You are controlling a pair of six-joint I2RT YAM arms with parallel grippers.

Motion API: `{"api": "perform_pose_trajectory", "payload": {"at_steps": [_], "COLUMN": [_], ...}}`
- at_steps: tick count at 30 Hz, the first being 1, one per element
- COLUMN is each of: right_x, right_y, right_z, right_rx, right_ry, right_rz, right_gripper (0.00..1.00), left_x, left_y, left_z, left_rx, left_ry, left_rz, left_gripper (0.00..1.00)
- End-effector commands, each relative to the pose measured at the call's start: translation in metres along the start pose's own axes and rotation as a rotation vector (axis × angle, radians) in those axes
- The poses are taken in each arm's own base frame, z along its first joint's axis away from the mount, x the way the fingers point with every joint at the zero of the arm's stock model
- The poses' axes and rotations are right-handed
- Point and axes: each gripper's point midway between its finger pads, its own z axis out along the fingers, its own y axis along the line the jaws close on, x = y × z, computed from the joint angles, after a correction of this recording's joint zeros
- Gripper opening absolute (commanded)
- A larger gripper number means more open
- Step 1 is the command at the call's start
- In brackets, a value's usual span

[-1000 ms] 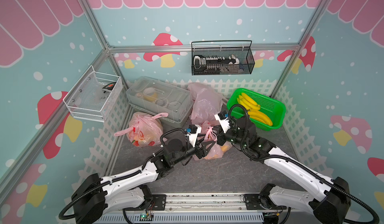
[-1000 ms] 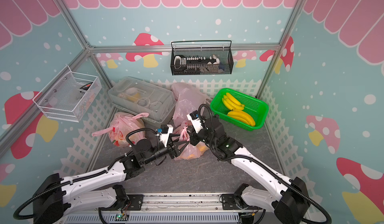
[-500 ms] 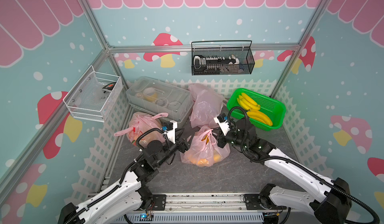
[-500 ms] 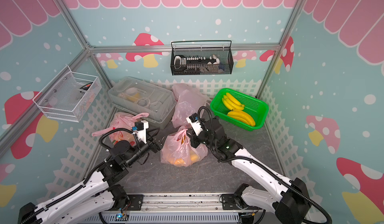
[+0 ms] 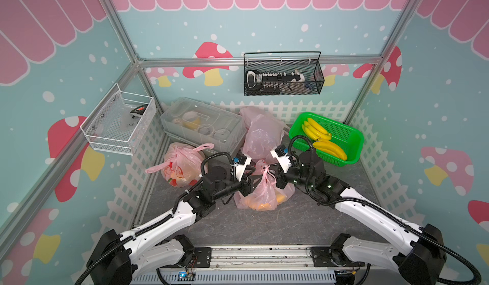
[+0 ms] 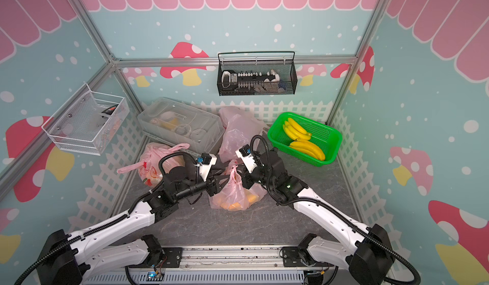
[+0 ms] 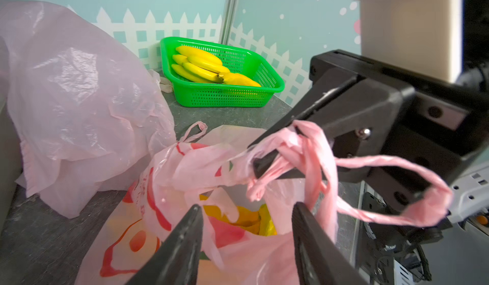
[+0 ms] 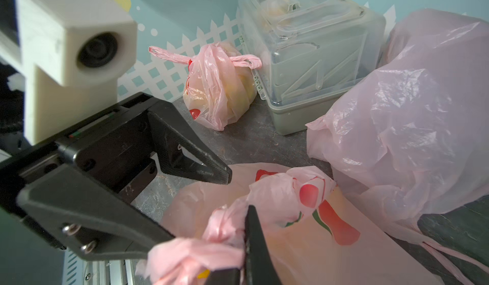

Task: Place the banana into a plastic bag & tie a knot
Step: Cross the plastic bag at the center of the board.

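Note:
A pink plastic bag (image 5: 262,193) (image 6: 232,193) stands on the grey floor between both arms. A yellow banana (image 7: 248,217) shows inside its mouth. My right gripper (image 5: 274,176) (image 8: 247,217) is shut on the bag's twisted handle (image 8: 277,196), holding it up. My left gripper (image 5: 252,181) (image 7: 247,208) is open; its fingers (image 7: 185,233) straddle the bag's neck just below that knotted handle. One handle loop (image 7: 423,209) hangs free past the right gripper's fingers (image 7: 267,161).
A green basket (image 5: 341,131) with several bananas (image 5: 325,146) stands at the back right. A clear lidded box (image 5: 203,124) sits at the back, a heap of empty pink bags (image 5: 262,135) beside it. A tied bag (image 5: 180,164) rests at the left fence.
My left arm drew back to the left, then came in again at the bag, its jaws now narrower. The right gripper kept its hold on the handle.

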Motion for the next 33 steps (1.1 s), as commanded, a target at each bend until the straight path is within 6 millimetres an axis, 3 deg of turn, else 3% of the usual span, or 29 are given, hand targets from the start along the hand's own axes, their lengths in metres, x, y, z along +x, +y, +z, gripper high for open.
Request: {"api": "perform_pose_trajectory", "payload": {"at_steps": [1,6,13,23,33], "right_x": [-0.015,-0.014,-0.011,0.001,0.008], "right_y": [0.008,0.017,0.024,0.021,0.009], "right_z": [0.000,0.000,0.002,0.006,0.004], "right_rx": [-0.048,-0.104,-0.148,-0.140,-0.064], "right_ry": [-0.033,-0.030,-0.022,0.026,0.075], "right_rz": [-0.037,-0.041,-0.042,-0.054,-0.072], "right_gripper": [0.00,0.00,0.00,0.00,0.00], "left_x": [-0.009,-0.006,-0.002,-0.009,-0.014], "left_y": [-0.009,-0.011,-0.018,-0.012,-0.007], "left_z": [0.001,0.011,0.017,0.014,0.002], "left_rx": [0.043,0.074,0.121,0.080,0.027], "left_ry": [-0.033,-0.004,0.026,0.011,0.004], "left_rz": [0.053,0.062,0.054,0.050,0.054], "left_gripper": [0.54,0.49,0.24,0.01,0.02]}}
